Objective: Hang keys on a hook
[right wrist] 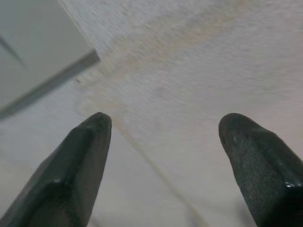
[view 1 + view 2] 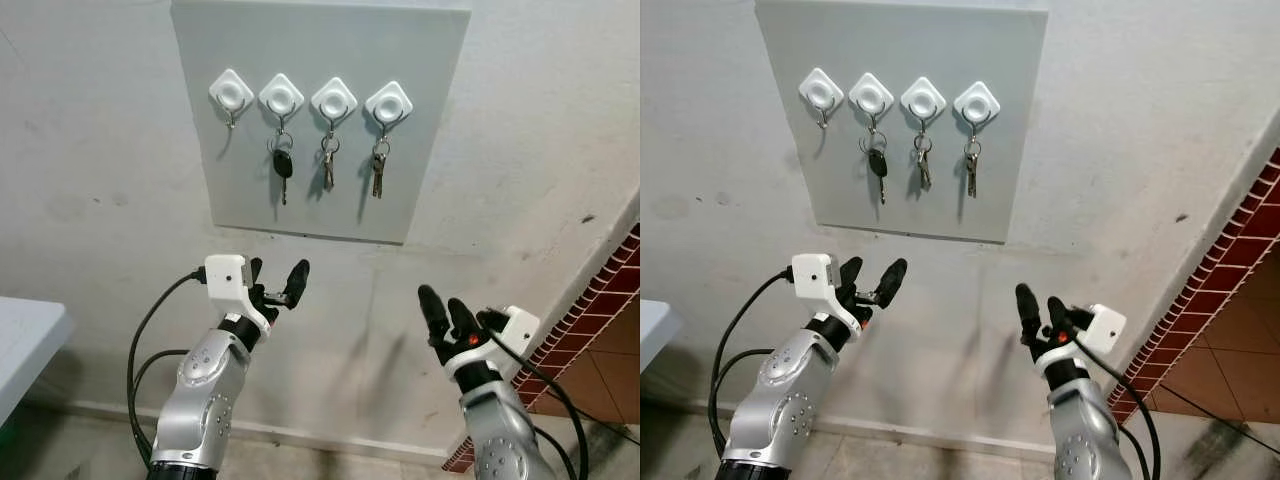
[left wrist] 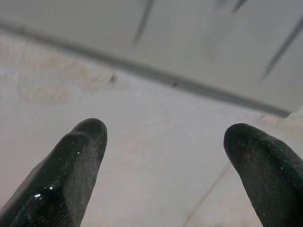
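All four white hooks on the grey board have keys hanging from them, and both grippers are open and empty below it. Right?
Not quite. Three hooks carry keys; the leftmost hook is bare, as the left eye view shows. The rest holds: the left gripper and right gripper are open and empty below the grey board.

From head height we look forward at the wall (image 2: 100, 180), both eyes sharing the grey board (image 2: 320, 130) at 12 o'clock with its four hooks. Each wrist camera peers closely along its own parted claw fingers (image 3: 71, 165) at that wall, catching the board's edge (image 1: 52, 80).
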Robot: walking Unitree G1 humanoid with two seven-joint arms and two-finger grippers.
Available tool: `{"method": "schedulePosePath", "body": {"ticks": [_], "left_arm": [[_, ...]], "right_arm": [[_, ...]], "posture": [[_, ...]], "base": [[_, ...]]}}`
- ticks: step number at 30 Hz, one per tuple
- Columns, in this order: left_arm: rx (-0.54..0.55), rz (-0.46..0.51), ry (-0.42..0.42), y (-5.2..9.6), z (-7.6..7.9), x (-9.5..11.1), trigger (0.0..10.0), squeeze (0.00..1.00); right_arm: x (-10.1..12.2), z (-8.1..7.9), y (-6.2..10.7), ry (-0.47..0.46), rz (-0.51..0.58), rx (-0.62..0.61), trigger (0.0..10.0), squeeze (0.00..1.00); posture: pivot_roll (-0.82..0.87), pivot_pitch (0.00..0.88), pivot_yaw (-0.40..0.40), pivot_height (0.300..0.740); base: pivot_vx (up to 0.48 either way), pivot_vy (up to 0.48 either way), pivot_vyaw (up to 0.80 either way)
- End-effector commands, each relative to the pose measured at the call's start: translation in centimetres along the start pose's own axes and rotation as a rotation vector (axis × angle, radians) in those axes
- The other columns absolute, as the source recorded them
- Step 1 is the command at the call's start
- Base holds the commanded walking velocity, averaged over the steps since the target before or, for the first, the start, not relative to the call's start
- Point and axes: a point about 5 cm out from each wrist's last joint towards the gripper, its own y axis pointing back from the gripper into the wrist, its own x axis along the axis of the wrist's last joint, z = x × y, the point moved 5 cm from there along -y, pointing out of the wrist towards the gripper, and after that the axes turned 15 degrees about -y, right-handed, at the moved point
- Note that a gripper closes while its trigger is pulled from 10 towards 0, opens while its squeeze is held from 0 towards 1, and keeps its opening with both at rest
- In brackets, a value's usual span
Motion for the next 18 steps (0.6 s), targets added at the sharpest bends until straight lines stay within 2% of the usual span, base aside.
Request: {"method": "schedulePosePath", "body": {"ticks": [1,2,3,4,9,11,12,13,15,18], "left_arm": [[0.018,0.013,0.006,-0.3,-0.5,0.2,10.0,0.00],[0.023,0.008,0.003,-0.3,-0.7,-0.1,10.0,0.00],[0.023,0.003,0.000,-0.3,-0.9,-0.2,10.0,0.00],[0.023,-0.002,-0.004,-0.3,-1.1,-0.5,10.0,0.00],[0.040,-0.021,-0.006,-0.1,-1.7,-1.5,10.0,0.00],[0.042,-0.012,-0.012,0.1,-1.8,-1.9,10.0,0.00],[0.042,-0.006,-0.016,0.3,-1.8,-2.3,10.0,0.00],[0.042,-0.006,-0.016,0.3,-1.8,-2.3,10.0,0.00],[0.029,-0.073,-0.068,0.7,-1.6,-4.2,10.0,0.00],[0.024,-0.071,-0.067,0.8,-1.5,-4.6,10.0,0.00]], "right_arm": [[-0.1,-0.2,0.2,0.040,0.003,0.007,10.0,1.00],[-0.1,-0.1,0.3,0.059,0.007,0.000,10.0,1.00],[-0.1,0.0,0.4,0.064,0.010,-0.008,10.0,0.47],[-0.2,0.1,0.6,0.087,0.013,-0.017,10.0,0.00],[-0.4,0.9,1.3,0.127,0.022,-0.049,10.0,0.00],[-0.6,1.1,1.8,0.160,0.024,-0.044,10.0,0.00],[-1.1,1.6,2.2,0.205,0.006,-0.047,10.0,0.00],[-1.1,1.6,2.2,0.205,0.006,-0.047,10.0,0.00],[-1.8,2.7,2.5,0.245,-0.023,-0.083,10.0,0.00],[-1.9,2.9,2.5,0.270,-0.024,-0.088,10.0,0.00]], "posture": [[0.01,0.000,0.012,0.740],[0.00,0.000,0.017,0.740],[0.00,0.000,0.018,0.740],[0.00,0.000,0.020,0.740],[-0.01,0.000,0.022,0.740],[-0.01,0.000,0.025,0.740],[-0.02,0.000,0.025,0.740],[-0.02,0.000,0.025,0.740],[-0.02,0.000,0.024,0.740],[-0.02,0.000,0.022,0.740]], "base": [[0.000,0.000,0.00],[0.000,0.000,0.00],[0.000,0.000,0.00],[0.000,0.000,0.00],[0.000,0.000,0.00],[0.000,0.000,0.00],[0.000,0.000,0.00],[0.000,0.000,0.00],[0.000,0.000,0.00],[0.000,0.000,0.00]]}}
